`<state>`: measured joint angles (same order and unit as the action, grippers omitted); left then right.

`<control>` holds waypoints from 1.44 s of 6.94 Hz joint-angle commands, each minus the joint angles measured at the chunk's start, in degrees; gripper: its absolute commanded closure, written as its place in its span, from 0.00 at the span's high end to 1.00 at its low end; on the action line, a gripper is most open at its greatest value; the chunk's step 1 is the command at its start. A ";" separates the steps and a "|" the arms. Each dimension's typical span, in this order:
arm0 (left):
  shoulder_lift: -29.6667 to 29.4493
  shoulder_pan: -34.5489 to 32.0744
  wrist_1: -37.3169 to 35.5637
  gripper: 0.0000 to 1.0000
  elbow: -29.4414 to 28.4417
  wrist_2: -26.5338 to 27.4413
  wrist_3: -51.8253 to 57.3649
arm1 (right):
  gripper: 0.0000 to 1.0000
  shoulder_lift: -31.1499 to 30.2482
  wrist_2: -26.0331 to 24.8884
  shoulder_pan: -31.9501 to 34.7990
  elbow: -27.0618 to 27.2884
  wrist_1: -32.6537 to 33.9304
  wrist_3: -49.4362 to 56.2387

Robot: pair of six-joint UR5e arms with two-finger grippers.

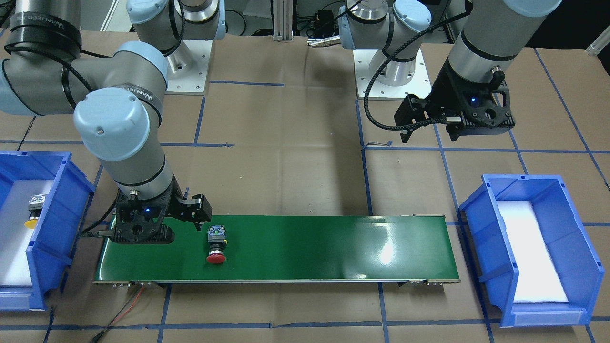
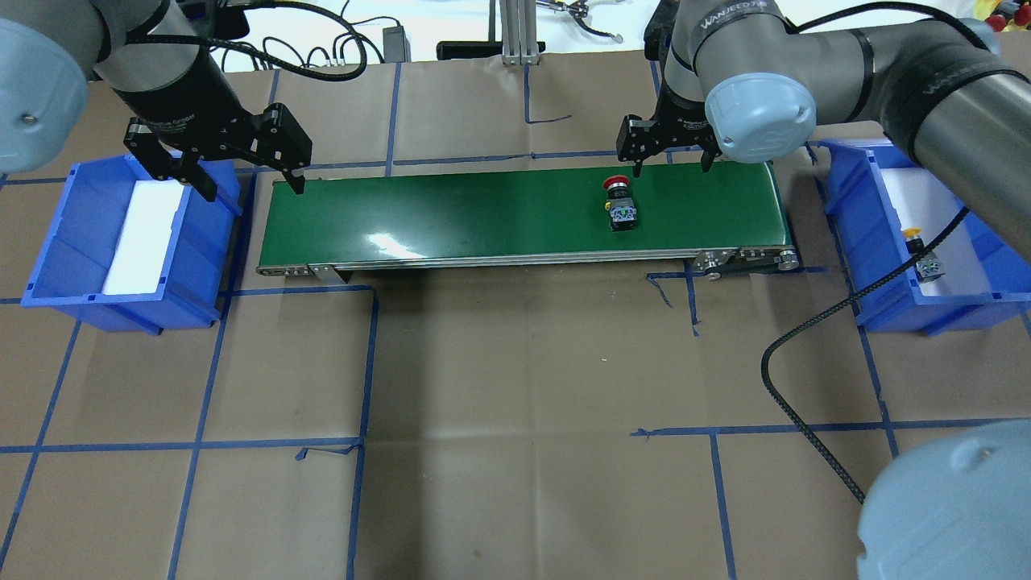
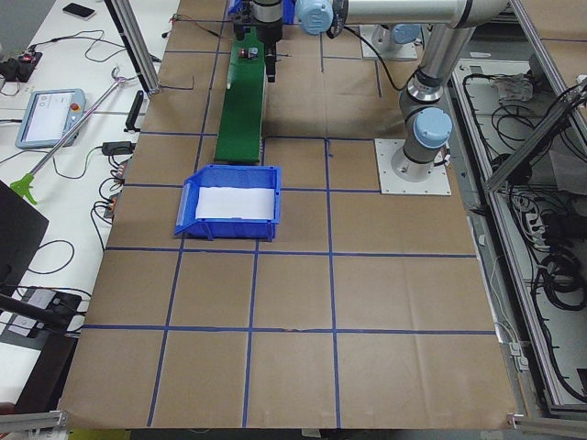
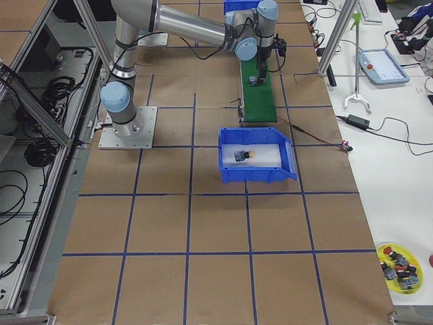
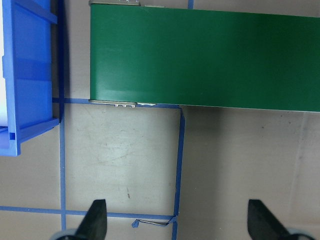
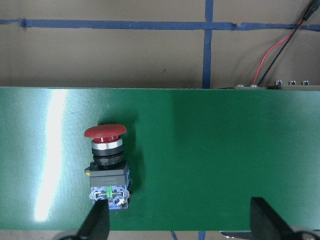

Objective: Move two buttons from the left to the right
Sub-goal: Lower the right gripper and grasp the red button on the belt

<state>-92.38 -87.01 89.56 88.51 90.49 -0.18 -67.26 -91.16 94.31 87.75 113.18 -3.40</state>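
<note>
The red button (image 2: 620, 201) is lying on its side on the green belt (image 2: 451, 217), toward the belt's right end, with its cap pointing away from the robot and its grey block pointing toward it. The right tool (image 2: 671, 165) is hovering over the belt, close beside the grey block. It is released, with its fingers spread wide and gripping nothing. In the right wrist view the button is sitting in line with one fingertip rather than midway between the two. The yellow button (image 2: 921, 258) is lying in the right bin (image 2: 886, 310) on the white liner, apart from the red one. That bin is standing just beside the belt's right end. The left tool (image 2: 255, 189) is hanging released as well, with its fingers wide apart and empty, above the bare counter on the robot's side of the belt. In the left wrist view its fingertips are showing over the brown paper of the counter (image 2: 515, 403). The left bin is showing a white liner, and blue tape lines are crossing the counter around both bins.
</note>
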 commanded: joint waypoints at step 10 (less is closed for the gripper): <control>0.00 0.00 -0.09 1.00 0.00 -0.05 0.00 | 0.56 7.93 0.99 -1.41 0.31 0.12 0.85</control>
<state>-92.41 -87.01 89.47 88.51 90.44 -0.20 -59.95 -89.55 93.18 88.07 113.42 -2.96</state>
